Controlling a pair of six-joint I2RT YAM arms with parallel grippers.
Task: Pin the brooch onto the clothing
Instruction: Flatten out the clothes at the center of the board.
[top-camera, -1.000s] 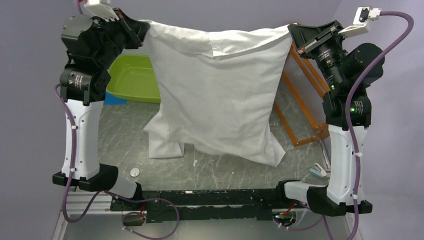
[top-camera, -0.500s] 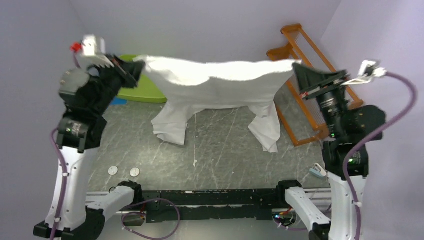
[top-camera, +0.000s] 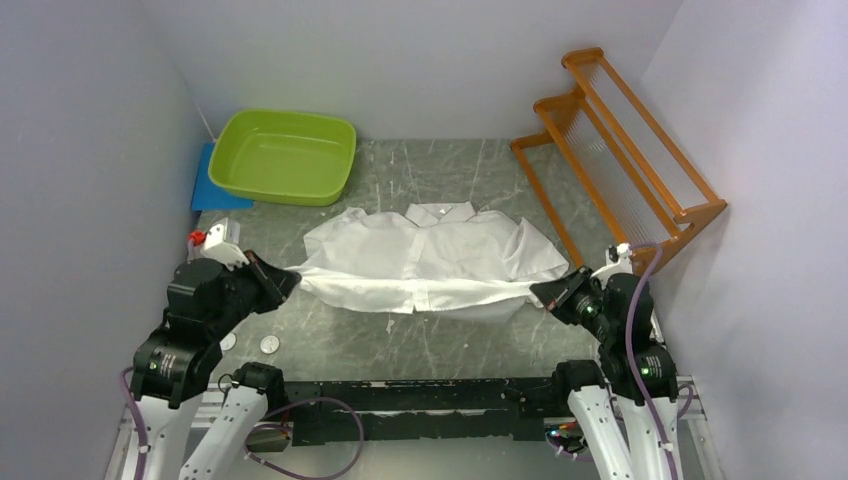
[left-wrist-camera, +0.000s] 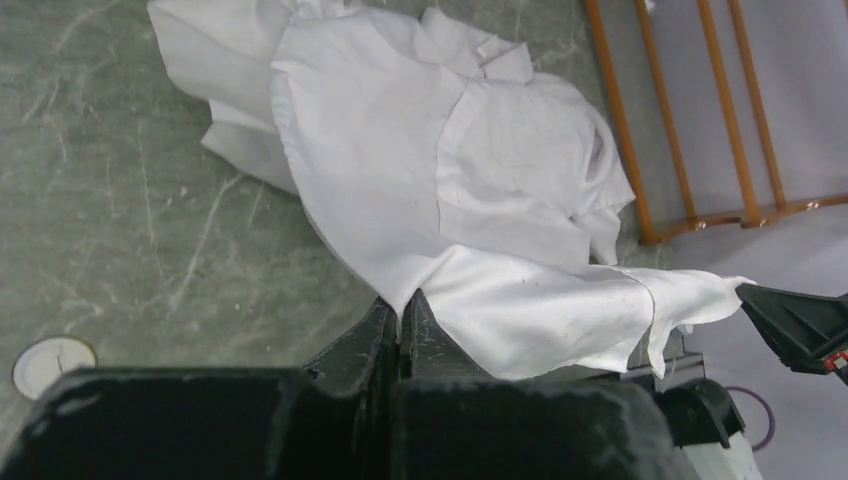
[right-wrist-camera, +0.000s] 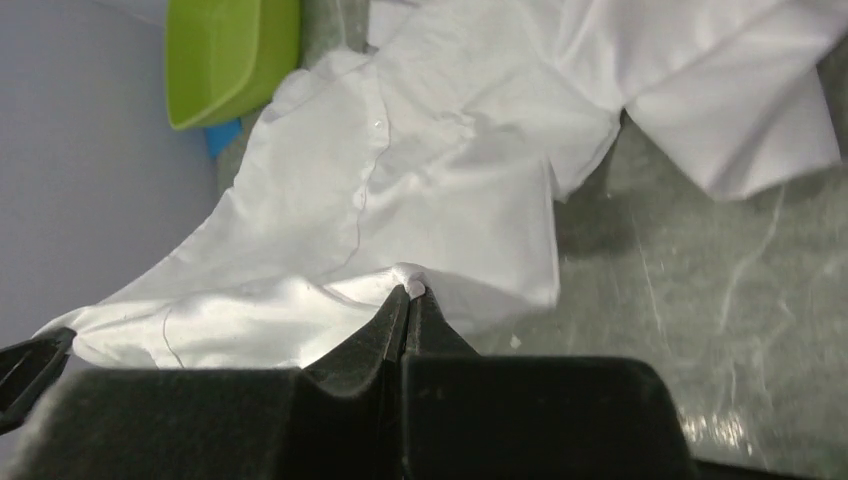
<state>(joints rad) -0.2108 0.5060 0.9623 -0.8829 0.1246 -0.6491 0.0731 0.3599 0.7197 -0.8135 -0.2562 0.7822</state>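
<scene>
The white shirt (top-camera: 440, 255) lies partly on the grey table, collar at the far side and hem held up toward me. My left gripper (top-camera: 293, 277) is shut on its near left hem corner, well above the table. The left wrist view shows the fabric (left-wrist-camera: 400, 150) pinched between the closed fingers at that gripper (left-wrist-camera: 400, 305). My right gripper (top-camera: 541, 291) is shut on the near right corner. The right wrist view shows a fold of shirt (right-wrist-camera: 450, 200) nipped at that gripper's tips (right-wrist-camera: 408, 292). Two small round white discs (top-camera: 269, 344), possibly brooches, lie by the left arm's base; one shows in the left wrist view (left-wrist-camera: 50, 362).
A green tub (top-camera: 285, 155) stands at the back left with a blue pad (top-camera: 205, 180) beside it. An orange wooden rack (top-camera: 620, 150) stands along the right side. Walls close in on the left, back and right.
Both arms have come down from holding the shirt stretched high in the air to lower, but still well above the table's near side. The shirt's upper part now lies on the table, the hem still held up at both corners.
</scene>
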